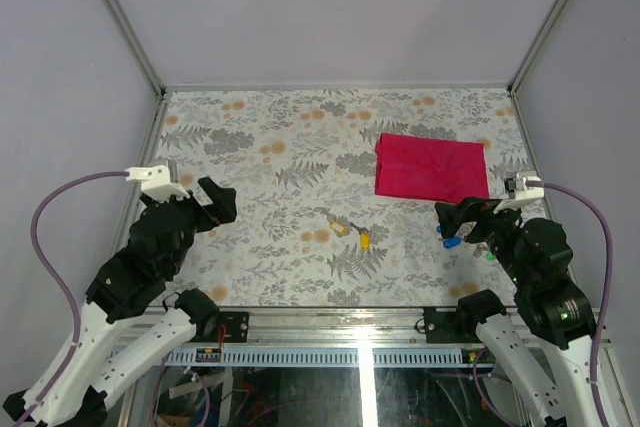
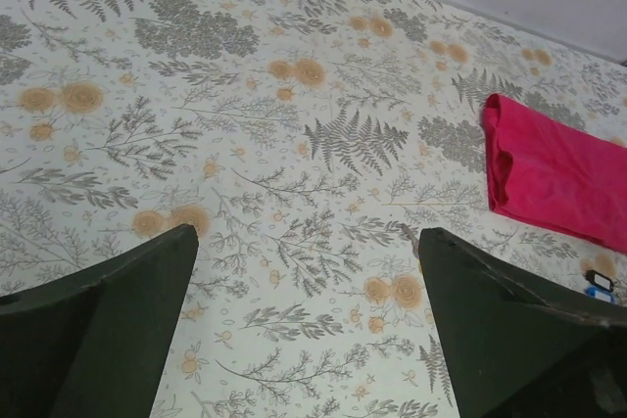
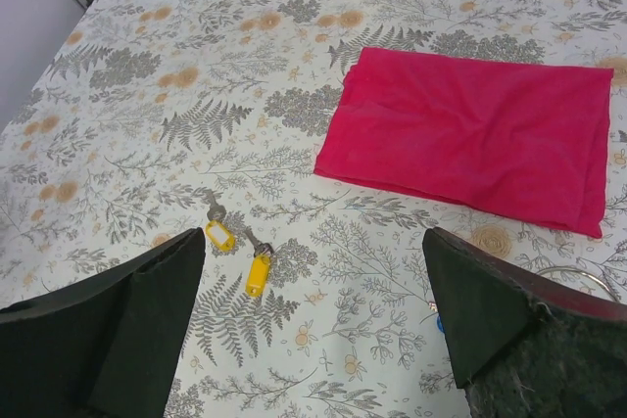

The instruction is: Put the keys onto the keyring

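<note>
Two yellow-headed keys point(image 1: 342, 228) point(image 1: 365, 240) lie near the table's middle; the right wrist view shows them point(image 3: 219, 234) point(image 3: 257, 273) just right of the right gripper's left fingertip. A blue key point(image 1: 450, 243) and a green key point(image 1: 489, 255) lie under my right gripper point(image 1: 455, 225), which is open and empty above them. A thin silver arc, apparently the keyring point(image 3: 568, 269), shows beside my right finger, mostly hidden. My left gripper point(image 1: 212, 209) is open and empty at the left, well away from the keys.
A red cloth point(image 1: 432, 167) lies flat at the back right, also seen in the left wrist view point(image 2: 558, 168) and the right wrist view point(image 3: 470, 134). The floral table cover point(image 1: 280, 147) is walled on three sides.
</note>
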